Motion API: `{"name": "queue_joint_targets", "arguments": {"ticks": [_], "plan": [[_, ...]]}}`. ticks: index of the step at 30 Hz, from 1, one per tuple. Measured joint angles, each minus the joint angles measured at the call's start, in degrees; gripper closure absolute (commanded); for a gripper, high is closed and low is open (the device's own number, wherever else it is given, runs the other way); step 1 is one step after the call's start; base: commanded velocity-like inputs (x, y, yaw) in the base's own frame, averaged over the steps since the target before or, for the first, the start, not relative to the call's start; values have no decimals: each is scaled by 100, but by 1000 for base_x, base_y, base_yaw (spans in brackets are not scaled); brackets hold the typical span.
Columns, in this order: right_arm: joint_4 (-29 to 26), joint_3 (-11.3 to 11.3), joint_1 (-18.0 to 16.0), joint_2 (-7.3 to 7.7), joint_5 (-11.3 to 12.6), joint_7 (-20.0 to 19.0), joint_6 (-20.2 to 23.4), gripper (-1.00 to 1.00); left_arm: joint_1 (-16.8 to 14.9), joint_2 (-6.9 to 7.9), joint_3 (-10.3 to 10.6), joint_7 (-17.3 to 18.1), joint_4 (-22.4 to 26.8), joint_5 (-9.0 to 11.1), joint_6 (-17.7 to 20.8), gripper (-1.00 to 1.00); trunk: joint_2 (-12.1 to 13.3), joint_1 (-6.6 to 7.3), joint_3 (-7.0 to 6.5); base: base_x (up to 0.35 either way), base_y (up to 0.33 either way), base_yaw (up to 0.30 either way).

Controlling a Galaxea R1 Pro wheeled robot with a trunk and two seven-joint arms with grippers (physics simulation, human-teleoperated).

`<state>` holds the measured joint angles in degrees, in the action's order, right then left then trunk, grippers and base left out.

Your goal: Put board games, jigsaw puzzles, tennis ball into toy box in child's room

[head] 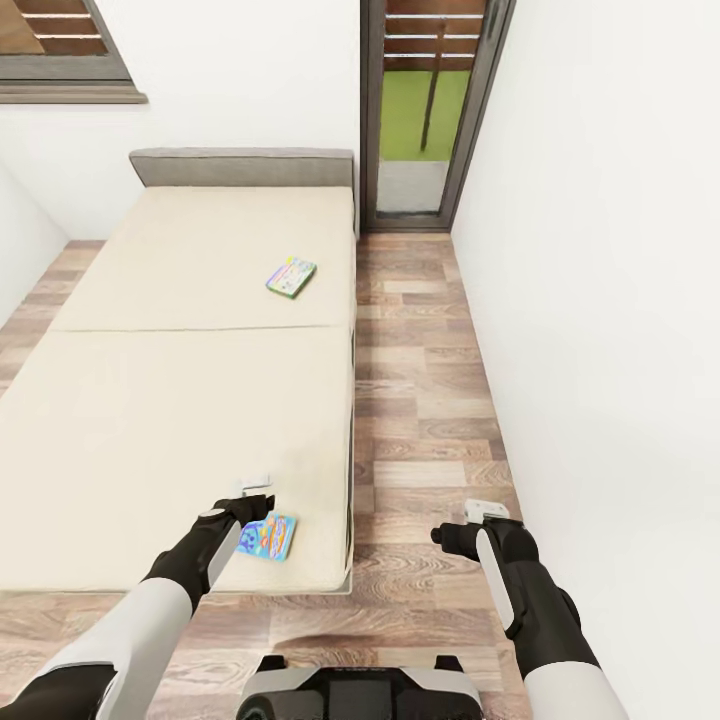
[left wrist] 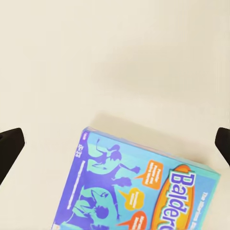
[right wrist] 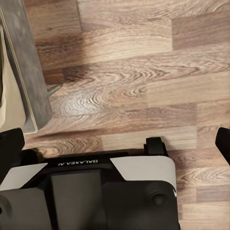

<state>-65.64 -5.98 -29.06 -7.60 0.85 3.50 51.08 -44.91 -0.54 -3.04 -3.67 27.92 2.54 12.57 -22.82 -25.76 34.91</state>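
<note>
left wrist: blue board game (left wrist: 139, 187) between open jaws

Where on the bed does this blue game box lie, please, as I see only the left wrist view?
Observer: The blue board game lies near the foot-end corner of the bed, close to the floor-side edge.
Operator: Is another game on the mattress?
Observer: Yes, a green and white board game lies farther up, toward the headboard.
Operator: And the other arm?
Observer: The right hand hangs open over the wood floor beside the bed.
</note>
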Motion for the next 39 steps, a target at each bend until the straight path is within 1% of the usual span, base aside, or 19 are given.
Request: {"name": "queue_joint_targets", "arguments": {"ticks": [8, 15, 18, 19, 25, 30, 34, 39], "plan": [[3, 0, 0, 0, 7, -2, -12, -100, 0, 60, -32, 26, 1, 0, 0, -100, 0, 0, 75, 0, 0, 0], [1, 0, 0, 2, 11, -3, -10, -100, 0, 71, -36, 44, 1, -10, 3, -100, 0, 0, 141, 0, 0, 0], [2, 0, 0, 5, 9, -2, -15, -100, 0, 76, -36, 118, 1, -95, 1, -100, 0, 0, 169, 0, 0, 0], [3, 0, 2, 3, 9, -3, -14, -100, 0, 75, -37, 180, 1, -162, 1, -100, 0, 0, 178, 0, 0, 0], [0, 0, 1, 7, 14, -6, -11, -100, -3, 75, -42, 429, 12, -408, 1, -100, 0, 0, 235, 0, 0, 0], [3, 0, 1, 9, 16, -4, -10, -100, -5, 75, -42, 516, 50, -484, 2, -100, 0, 0, 282, 0, 0, 0], [2, 0, 0, 9, 16, -3, -15, -100, -9, 75, -40, 531, 62, -498, 7, -100, 0, 0, 319, 0, 0, 0], [2, 0, 0, 9, 9, -3, -17, -100, -161, 75, -33, 540, 70, -506, 23, -100, 0, 0, 366, 0, 0, 0]]}}
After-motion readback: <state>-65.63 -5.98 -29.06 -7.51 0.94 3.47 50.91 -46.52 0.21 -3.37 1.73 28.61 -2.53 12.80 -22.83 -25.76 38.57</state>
